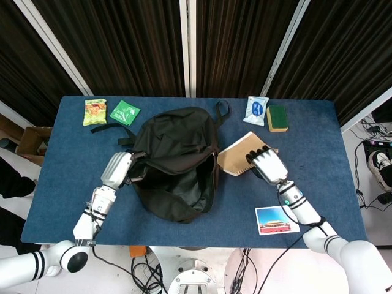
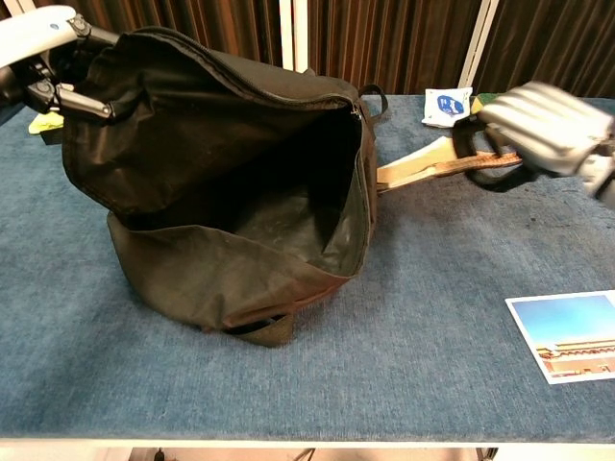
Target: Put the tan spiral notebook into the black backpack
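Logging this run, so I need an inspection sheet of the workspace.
Surface: blue table, carpet-like top.
Job's things: black backpack held open; tan spiral notebook outside it, lifted.
Clutter: two snack packets, white pouch, green sponge, postcard.
Hands: left hand holds the backpack's rim; right hand grips the notebook.
Cables: under the table's front edge.
Surroundings: dark curtains, cardboard box.
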Controlling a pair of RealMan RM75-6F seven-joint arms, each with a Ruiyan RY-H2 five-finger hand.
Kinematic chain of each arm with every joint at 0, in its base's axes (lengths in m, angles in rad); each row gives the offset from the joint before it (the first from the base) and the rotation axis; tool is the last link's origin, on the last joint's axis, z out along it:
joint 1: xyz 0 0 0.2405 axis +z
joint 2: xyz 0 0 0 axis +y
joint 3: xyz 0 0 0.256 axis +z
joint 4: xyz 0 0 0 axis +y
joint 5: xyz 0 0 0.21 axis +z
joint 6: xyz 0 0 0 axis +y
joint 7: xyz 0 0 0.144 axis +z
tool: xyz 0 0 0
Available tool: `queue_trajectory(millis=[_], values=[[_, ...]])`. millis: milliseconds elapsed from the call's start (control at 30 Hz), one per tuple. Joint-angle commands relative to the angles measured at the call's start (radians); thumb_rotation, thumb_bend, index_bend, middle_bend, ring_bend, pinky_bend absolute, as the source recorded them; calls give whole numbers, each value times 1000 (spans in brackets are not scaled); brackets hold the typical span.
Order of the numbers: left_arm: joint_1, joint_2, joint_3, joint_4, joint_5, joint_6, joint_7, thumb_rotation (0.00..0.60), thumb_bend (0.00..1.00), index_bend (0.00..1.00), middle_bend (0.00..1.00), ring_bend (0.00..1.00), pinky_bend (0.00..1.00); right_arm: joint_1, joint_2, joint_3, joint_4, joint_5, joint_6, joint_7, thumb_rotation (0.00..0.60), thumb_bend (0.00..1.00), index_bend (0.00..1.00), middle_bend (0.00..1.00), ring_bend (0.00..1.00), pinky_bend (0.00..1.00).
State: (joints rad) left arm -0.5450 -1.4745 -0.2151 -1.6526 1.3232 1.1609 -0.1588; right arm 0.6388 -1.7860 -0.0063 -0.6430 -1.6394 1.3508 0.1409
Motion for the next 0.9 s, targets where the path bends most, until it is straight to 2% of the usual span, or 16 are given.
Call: queue_trajectory(millis=[33,233,433,567,700,900], values=[[-8,22,-15,-31,-14,-11,8,600,537,595,596,545,417,-98,94,-37,-66,-63,205,6,600,700,839,730,631,609],[-31,80,-56,-111,-83,-62,15,600,538,595,592,545,419,-163,191,-43,-167,-138,436,-27,600,723,852,740,643,630],[-57,126,-100,-183,-175,-116,9,600,539,593,589,545,423,-147,233,-24,-269,-237,580,-68,600,724,863,745,649,639],[-83,155,-134,-217,-241,-160,-3,600,540,591,588,545,424,-101,228,-2,-338,-299,606,-93,600,723,869,751,657,649],[-113,179,-177,-234,-323,-209,-36,600,542,591,587,545,425,-42,194,30,-398,-336,580,-101,600,721,872,755,663,656],[-144,203,-217,-233,-410,-271,-94,600,542,589,587,545,426,37,137,75,-423,-368,539,-96,600,705,873,755,663,656]])
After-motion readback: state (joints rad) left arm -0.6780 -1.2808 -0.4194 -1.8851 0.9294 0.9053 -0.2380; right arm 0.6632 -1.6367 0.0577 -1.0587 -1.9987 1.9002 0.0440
